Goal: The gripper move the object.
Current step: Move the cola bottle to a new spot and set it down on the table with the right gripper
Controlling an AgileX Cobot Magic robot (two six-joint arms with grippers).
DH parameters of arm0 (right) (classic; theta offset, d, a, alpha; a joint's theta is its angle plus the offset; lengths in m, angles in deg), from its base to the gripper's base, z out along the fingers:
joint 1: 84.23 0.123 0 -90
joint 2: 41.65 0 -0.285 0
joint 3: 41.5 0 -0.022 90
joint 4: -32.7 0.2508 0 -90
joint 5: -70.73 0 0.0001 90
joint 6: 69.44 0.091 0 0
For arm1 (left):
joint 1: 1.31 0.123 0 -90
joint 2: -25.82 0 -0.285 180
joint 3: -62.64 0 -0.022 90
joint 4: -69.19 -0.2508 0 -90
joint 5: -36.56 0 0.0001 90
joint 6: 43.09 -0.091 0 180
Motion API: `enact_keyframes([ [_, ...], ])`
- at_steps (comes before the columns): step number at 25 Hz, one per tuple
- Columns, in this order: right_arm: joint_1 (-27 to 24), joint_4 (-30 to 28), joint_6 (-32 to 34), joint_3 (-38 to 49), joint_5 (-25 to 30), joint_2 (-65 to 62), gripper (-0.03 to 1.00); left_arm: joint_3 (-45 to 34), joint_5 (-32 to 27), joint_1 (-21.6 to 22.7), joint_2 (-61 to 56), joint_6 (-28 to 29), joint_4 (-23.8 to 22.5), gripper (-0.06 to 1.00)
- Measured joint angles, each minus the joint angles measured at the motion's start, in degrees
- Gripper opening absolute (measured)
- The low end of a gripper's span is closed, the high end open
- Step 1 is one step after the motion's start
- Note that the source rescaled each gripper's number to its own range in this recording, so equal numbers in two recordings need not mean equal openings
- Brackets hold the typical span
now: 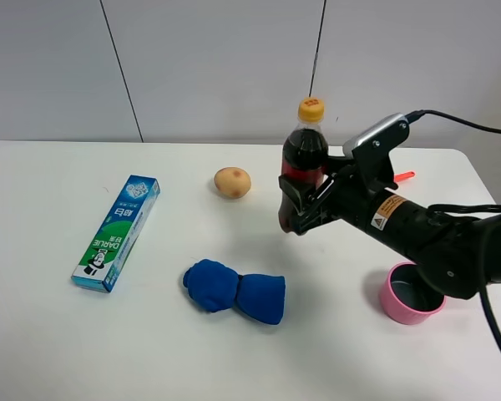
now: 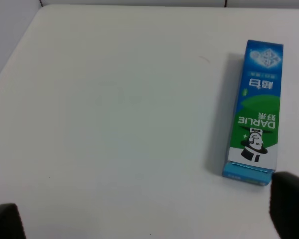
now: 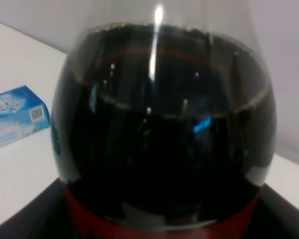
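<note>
You've got the cola bottle (image 1: 306,154) upright, a bit right of centre in the high view – clear plastic, yellow cap, red label – with the right tool (image 1: 298,207) clamped round its lower half.

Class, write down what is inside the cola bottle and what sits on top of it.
The bottle holds dark cola to its neck; a yellow cap sits on top. The right claw covers its lower part, leaving the base partly in view.
</note>
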Motion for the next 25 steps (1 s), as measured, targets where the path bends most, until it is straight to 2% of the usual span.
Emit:
enact_keyframes([
  [3, 0.0, -2.6, 2.7, -0.4, 3.7, -3.0, 0.01, 0.0, 0.0, 0.0, 0.0, 0.0, 0.0, 1.0],
  [5, 0.0, -5.2, 6.2, -2.2, 8.2, -4.6, 0.01, 0.0, 0.0, 0.0, 0.0, 0.0, 0.0, 1.0],
  [8, 1.1, -8.7, 11.0, -7.8, 16.9, -6.2, 0.01, 0.0, 0.0, 0.0, 0.0, 0.0, 0.0, 1.0],
  [10, 2.8, -9.7, 12.4, -13.0, 23.2, -6.4, 0.01, 0.0, 0.0, 0.0, 0.0, 0.0, 0.0, 1.0],
  [13, 5.7, -10.3, 13.1, -20.0, 29.8, -6.4, 0.01, 0.0, 0.0, 0.0, 0.0, 0.0, 0.0, 1.0],
  [20, 10.5, -10.5, 13.2, -32.9, 37.9, -5.9, 0.01, 0.0, 0.0, 0.0, 0.0, 0.0, 0.1, 1.0],
  [25, 12.4, -10.5, 13.2, -42.5, 42.0, 0.0, 0.01, 0.0, 0.0, 0.0, 0.0, 0.0, 0.1, 1.0],
])
